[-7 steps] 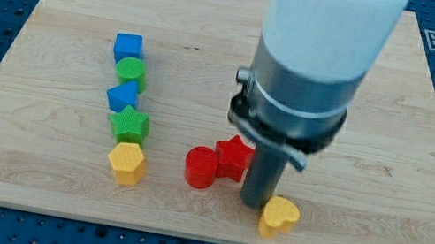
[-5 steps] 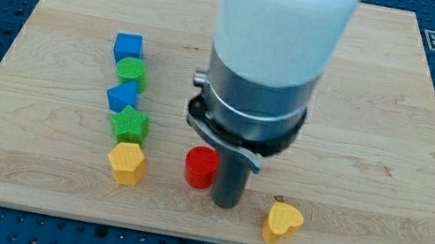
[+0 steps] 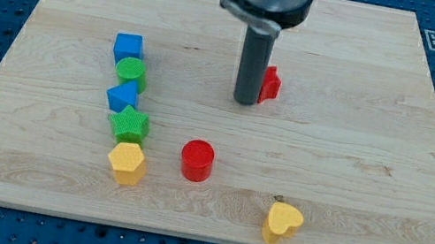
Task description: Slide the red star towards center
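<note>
The red star (image 3: pixel 270 84) sits near the middle of the wooden board (image 3: pixel 354 164), a little towards the view's top, mostly hidden behind the rod. My tip (image 3: pixel 245 102) rests on the board against the star's left side. The red cylinder (image 3: pixel 197 160) stands well below and to the left of the tip.
A column at the view's left holds a blue cube (image 3: pixel 128 46), a green cylinder (image 3: pixel 131 73), a second blue block (image 3: pixel 122 95), a green star (image 3: pixel 129 125) and a yellow hexagon (image 3: pixel 127 163). A yellow heart (image 3: pixel 281 222) lies near the bottom edge.
My tip has moved from beside the red cylinder up towards the view's top. The red star has moved with it, away from the cylinder to near the board's middle.
</note>
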